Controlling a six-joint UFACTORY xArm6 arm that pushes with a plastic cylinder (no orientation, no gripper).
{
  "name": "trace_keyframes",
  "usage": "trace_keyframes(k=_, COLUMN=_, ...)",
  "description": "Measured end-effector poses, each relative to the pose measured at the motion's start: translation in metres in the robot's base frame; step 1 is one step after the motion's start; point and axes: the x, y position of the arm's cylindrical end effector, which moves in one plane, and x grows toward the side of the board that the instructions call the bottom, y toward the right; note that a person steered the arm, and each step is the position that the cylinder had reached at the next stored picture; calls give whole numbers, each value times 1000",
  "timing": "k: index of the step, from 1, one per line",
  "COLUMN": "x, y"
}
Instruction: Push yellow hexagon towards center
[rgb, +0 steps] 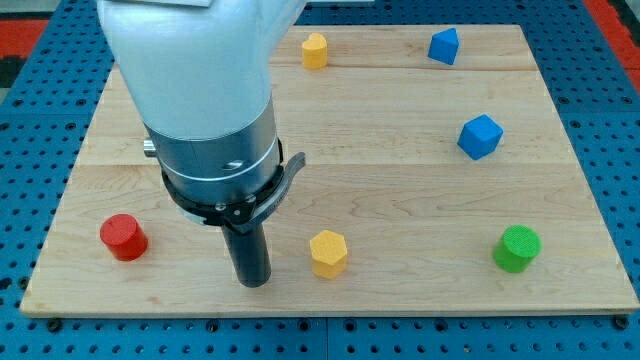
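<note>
Yellow hexagon (328, 253) just right of my tip (252, 281), apart; no claw

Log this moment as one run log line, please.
my tip: view's left of yellow hexagon, apart | second yellow block: view's top | stage: push not begun

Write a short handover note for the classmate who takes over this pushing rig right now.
My tip rests on the wooden board, just to the view's left of the yellow hexagon block, apart from it. A yellow heart block sits near the view's top edge. The hexagon is not at the centre yet. Left: push the yellow hexagon towards the centre.
</note>
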Motion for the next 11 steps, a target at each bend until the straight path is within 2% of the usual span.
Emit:
trace_keyframes(k=3, x=5, y=58)
trace_keyframes(k=9, x=7, y=104)
trace_keyframes(k=10, x=-8, y=106)
trace_keyframes(k=11, x=-44, y=106)
